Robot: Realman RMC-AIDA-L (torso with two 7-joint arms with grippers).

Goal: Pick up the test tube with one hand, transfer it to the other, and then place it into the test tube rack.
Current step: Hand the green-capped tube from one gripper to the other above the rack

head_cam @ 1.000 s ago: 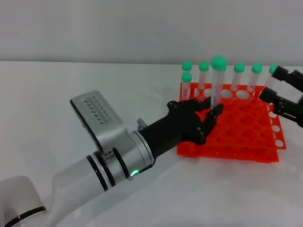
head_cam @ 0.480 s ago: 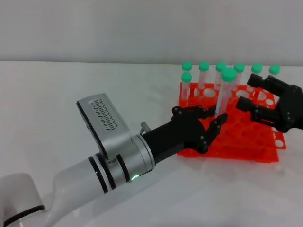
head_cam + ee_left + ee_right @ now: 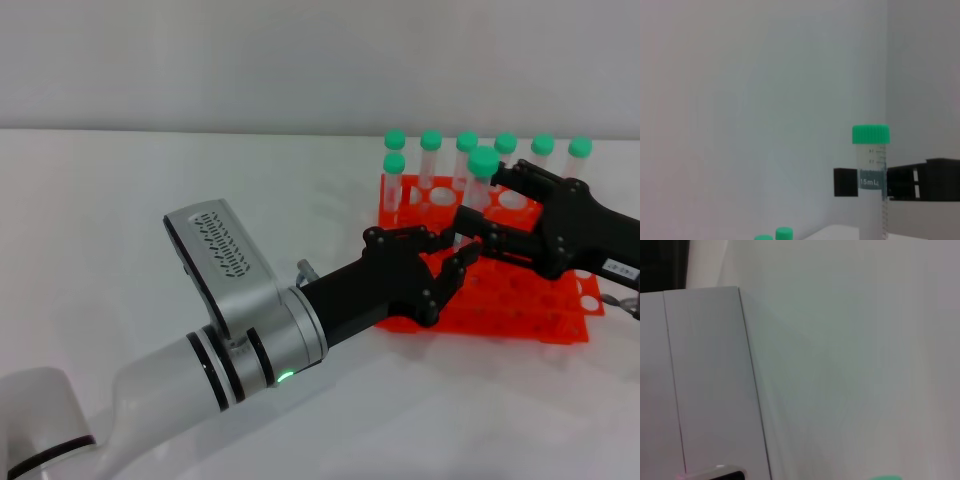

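Two grippers meet at one test tube (image 3: 478, 190) above the test tube rack (image 3: 520, 285).
Left gripper (image 3: 448, 250) pinches it low; right gripper (image 3: 487, 200), jaws spread, should clamp below the cap first.

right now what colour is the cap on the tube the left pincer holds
Green, on the test tube; the left wrist view shows it best.

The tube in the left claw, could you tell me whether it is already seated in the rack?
No, the tube is upright in the left claw above the rack, with the right claw around it.
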